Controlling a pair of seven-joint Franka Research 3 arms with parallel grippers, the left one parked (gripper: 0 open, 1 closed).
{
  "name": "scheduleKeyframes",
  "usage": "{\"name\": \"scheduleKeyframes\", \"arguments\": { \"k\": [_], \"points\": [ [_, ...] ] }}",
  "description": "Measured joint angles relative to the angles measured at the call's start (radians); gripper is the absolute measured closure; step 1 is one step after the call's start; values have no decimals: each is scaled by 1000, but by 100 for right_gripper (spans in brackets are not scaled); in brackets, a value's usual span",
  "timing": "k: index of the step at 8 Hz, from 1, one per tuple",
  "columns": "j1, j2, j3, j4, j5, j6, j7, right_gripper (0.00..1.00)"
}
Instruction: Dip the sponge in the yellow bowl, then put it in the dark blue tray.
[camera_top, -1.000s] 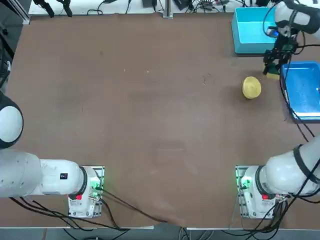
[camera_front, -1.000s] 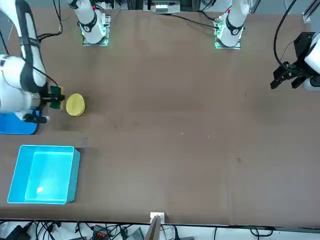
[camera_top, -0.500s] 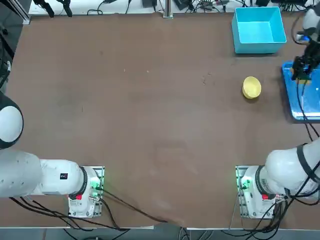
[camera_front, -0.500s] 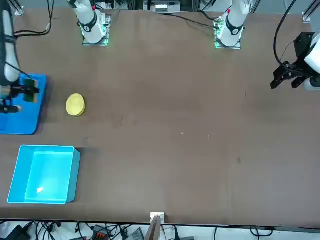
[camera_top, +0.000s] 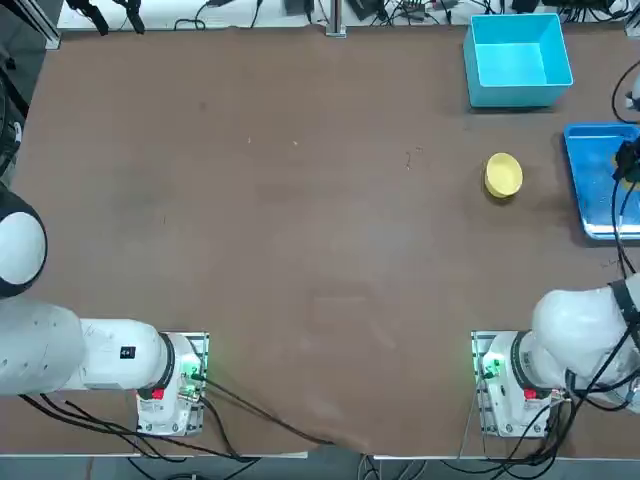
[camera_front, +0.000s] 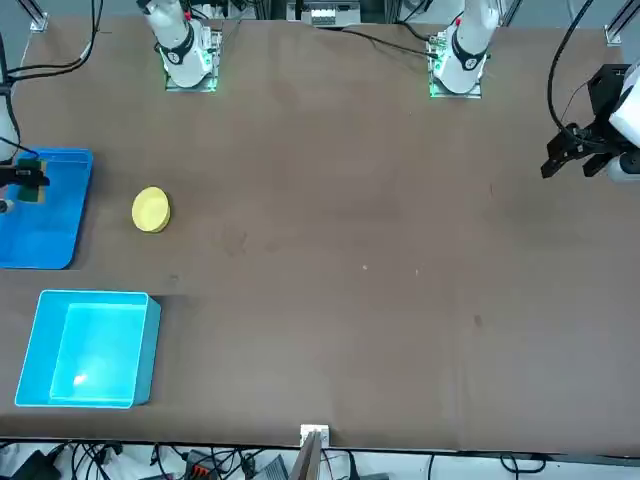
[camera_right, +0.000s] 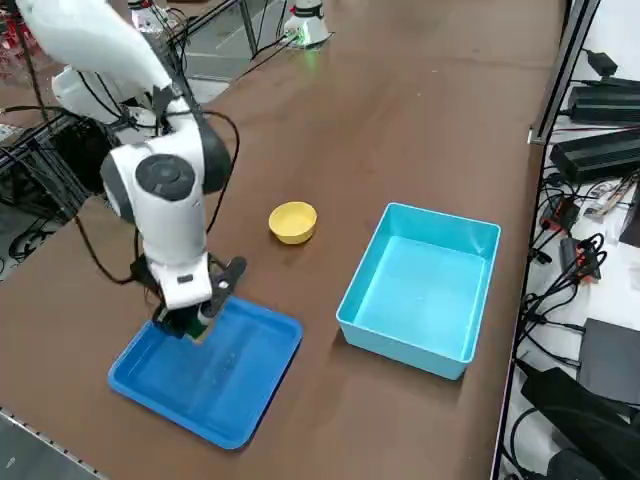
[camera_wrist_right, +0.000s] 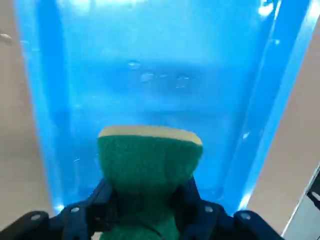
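My right gripper (camera_wrist_right: 149, 207) is shut on the sponge (camera_wrist_right: 149, 165), whose dark green top and thin yellow layer show at the bottom of the wrist view. It hangs above the floor of the dark blue tray (camera_wrist_right: 165, 75). From the right side, the gripper (camera_right: 190, 322) holds the sponge (camera_right: 197, 326) over the tray's (camera_right: 235, 385) rim nearest the robot's base. In the front view the gripper (camera_front: 25, 183) is over the tray (camera_front: 50, 225) at the far left. The yellow bowl (camera_top: 503, 174) stands alone on the table, left of the tray (camera_top: 600, 185) in the top view.
A deeper light cyan box (camera_top: 517, 58) stands at the far right corner of the table, beyond the bowl. The brown tabletop (camera_top: 300, 200) stretches bare to the left. Cables and power bricks (camera_right: 600, 110) lie off the table's far edge.
My right gripper has carried the sponge from beside the yellow bowl, across the tray's rim, to over the dark blue tray's floor. The bowl has not moved.
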Motion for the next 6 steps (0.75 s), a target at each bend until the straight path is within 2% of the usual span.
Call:
{"name": "scheduleKeyframes", "arguments": {
  "k": [5,6],
  "points": [
    [-41,135,1,20,-1,144,-1,38],
    [-42,143,3,23,-1,147,-1,30]
  ]
}}
